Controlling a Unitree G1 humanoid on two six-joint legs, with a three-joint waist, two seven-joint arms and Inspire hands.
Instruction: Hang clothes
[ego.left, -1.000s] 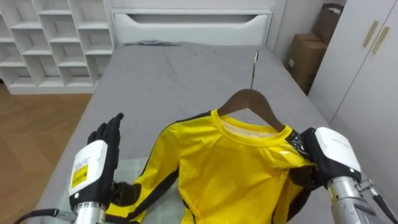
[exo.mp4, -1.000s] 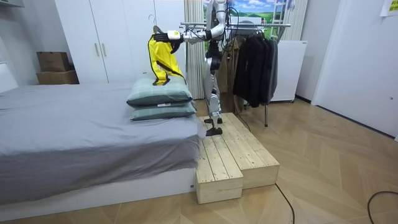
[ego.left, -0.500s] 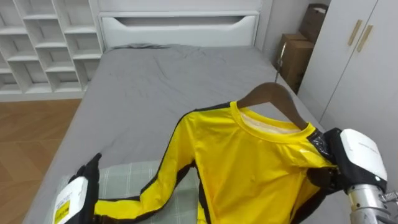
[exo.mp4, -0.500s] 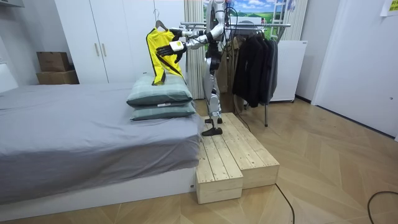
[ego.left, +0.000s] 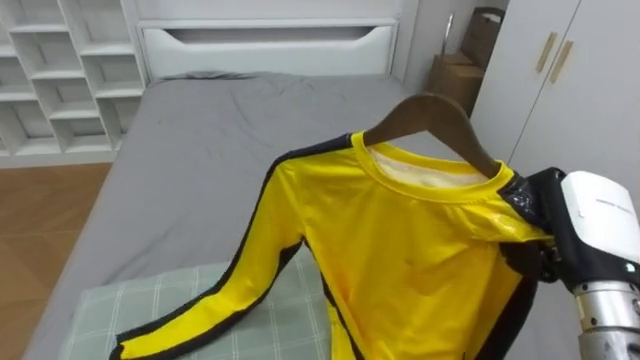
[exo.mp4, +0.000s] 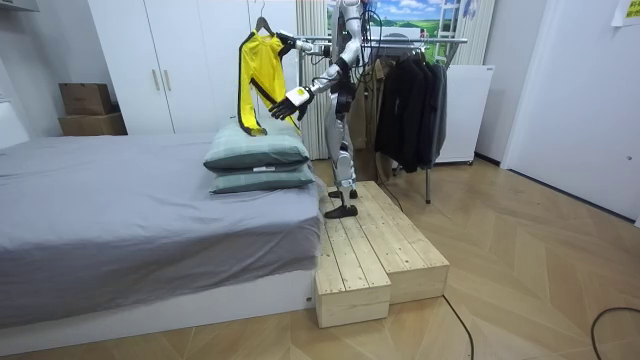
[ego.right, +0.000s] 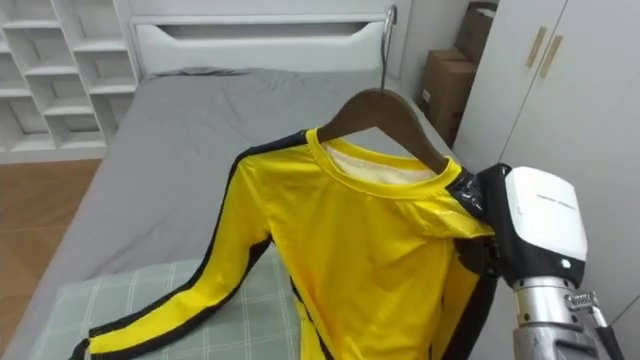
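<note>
Robot stands on a wood platform (exo.mp4: 370, 255) beside the bed (ego.left: 200, 130), facing it, w/ a clothes rack (exo.mp4: 425, 41) right behind. Right robot hand (ego.left: 592, 232) is raised & clamped on the shoulder of a yellow shirt (ego.left: 400, 250), pinching fabric over the end of the hanger (ego.left: 432, 112) inside. Shirt sits fully on the hanger, neck centred, held in the air above a green pillow (ego.left: 150, 315). One sleeve trails down toward the pillow; can't tell if it touches. Left robot hand (exo.mp4: 290, 98) is lower, out in front of the body, fingers loose & apart, holding nothing.

Progress, as I judge it: dressing the hanger is done & the shirt is up off the bed. Left to do: turn round to the rack, which already carries dark clothes (exo.mp4: 410, 100), set the hook on its rail, then let go.
</note>
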